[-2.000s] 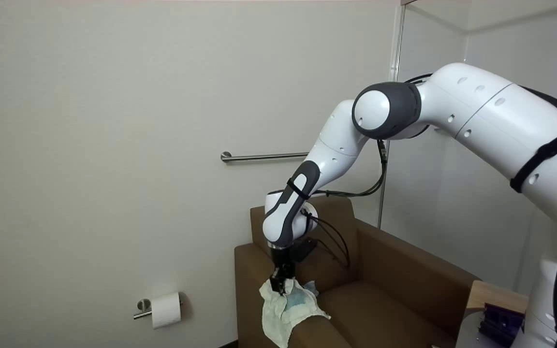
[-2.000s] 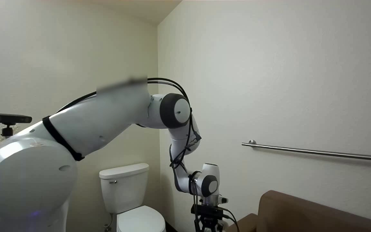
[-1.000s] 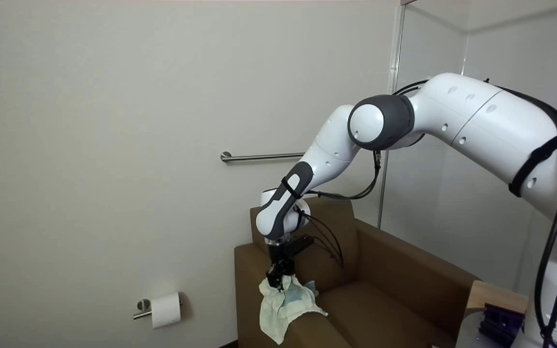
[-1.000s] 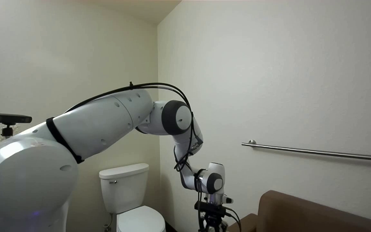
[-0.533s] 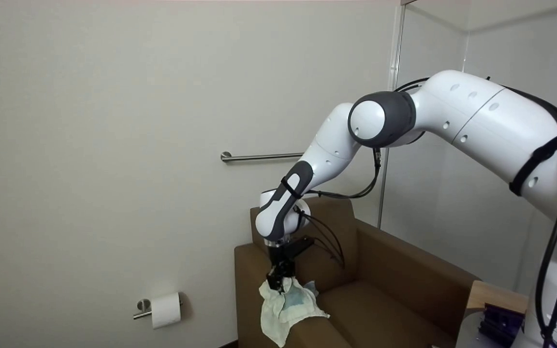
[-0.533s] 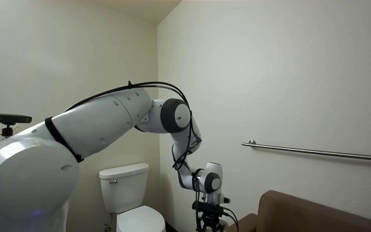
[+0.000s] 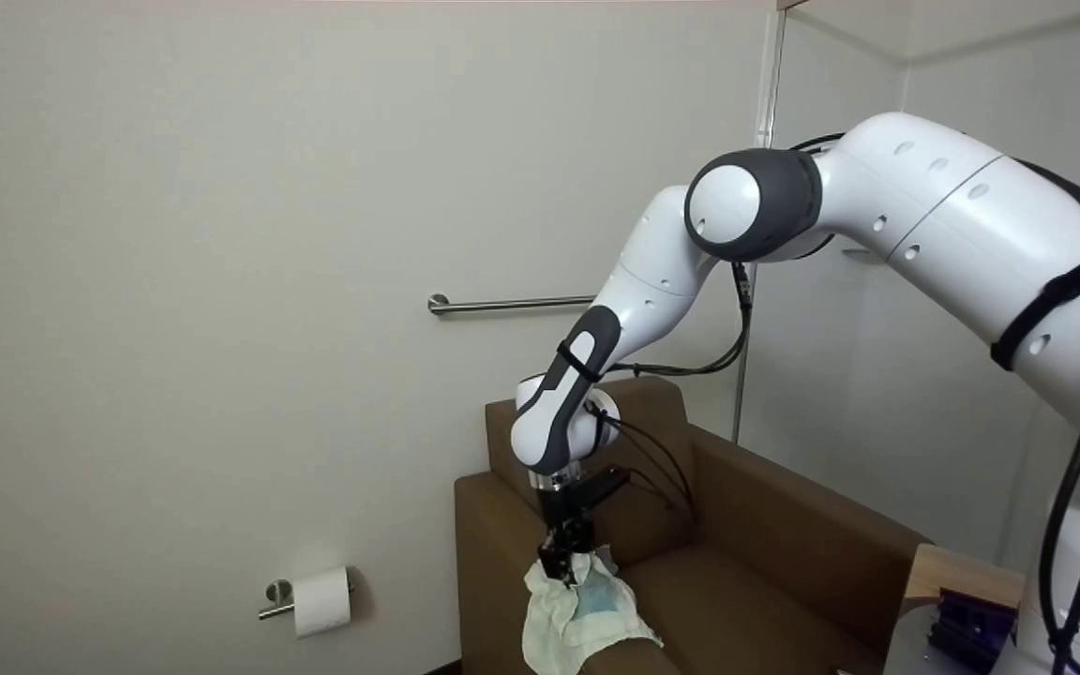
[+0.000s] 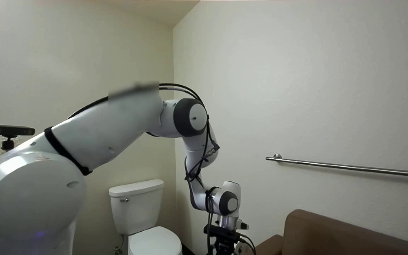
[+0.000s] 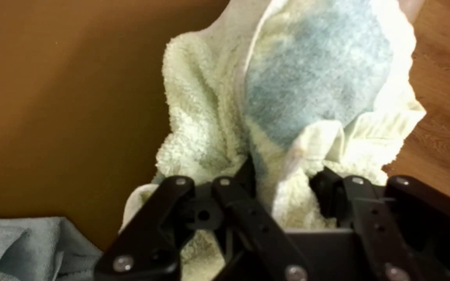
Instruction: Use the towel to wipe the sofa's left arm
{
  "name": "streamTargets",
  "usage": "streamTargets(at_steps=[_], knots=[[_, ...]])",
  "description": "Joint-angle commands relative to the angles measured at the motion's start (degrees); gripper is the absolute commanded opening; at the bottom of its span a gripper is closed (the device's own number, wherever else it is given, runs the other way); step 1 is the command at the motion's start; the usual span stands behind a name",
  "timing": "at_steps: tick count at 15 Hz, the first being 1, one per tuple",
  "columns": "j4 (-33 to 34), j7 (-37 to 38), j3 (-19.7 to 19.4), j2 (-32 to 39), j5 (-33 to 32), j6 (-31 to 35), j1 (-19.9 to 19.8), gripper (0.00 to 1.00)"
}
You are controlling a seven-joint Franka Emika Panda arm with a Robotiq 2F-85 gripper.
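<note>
My claw (image 9: 283,186): so yeah, I'm holding the towel (image 9: 287,97) by a bunched-up fold, with fabric filling the gap between my black fingers (image 9: 326,187). Tips are kinda hiding in the folds.
Towel spot: pale fuzzy thing, big bluish patch in the middle. It's draping over the sofa arm (image 7: 491,562), the one near the toilet paper (image 7: 322,603), right under my claw.
The sofa (image 7: 737,609): brown. Its backrest (image 8: 345,233) is showing in both exterior views.
My white arm (image 7: 971,216): arching over and pointing the claw down at the towel.
Other cloth (image 9: 29,246): grey-blue, lying near the towel in the wrist view. Can't tell if they're touching, since I'm blocking the spot.
Metal bar (image 7: 512,305): running above the toilet paper, off to the picture's right, partly hiding behind me.
Toilet (image 8: 156,241): white, standing in the corner in an exterior view.
</note>
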Motion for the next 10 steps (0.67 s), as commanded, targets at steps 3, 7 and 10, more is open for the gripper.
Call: streamTargets(at_steps=[3,7,10], knots=[[-9.5,-3.49,1.97,-5.85,1.15,0.15,-1.44,0.1],[-6.47,-1.12,0.81,-3.22,0.44,0.62,0.24,0.26],[-7.78,1.5,-0.79,-3.53,-0.51,4.36,1.86,0.09]])
